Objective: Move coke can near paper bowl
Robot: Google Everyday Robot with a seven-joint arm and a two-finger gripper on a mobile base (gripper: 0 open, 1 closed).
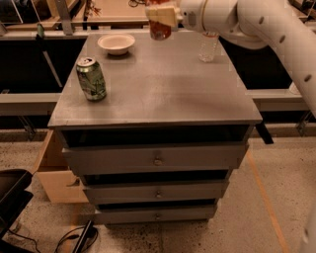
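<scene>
My gripper is shut on the coke can, a red-orange can, and holds it in the air above the far part of the grey cabinet top. The can's top is cut off by the frame edge. The paper bowl, off-white and shallow, sits on the far left of the top, to the left of and below the held can. The white arm reaches in from the upper right.
A green can stands upright near the left edge of the top. A clear plastic bottle stands at the far right. The cabinet has several drawers below. A cardboard box sits on the floor at the left.
</scene>
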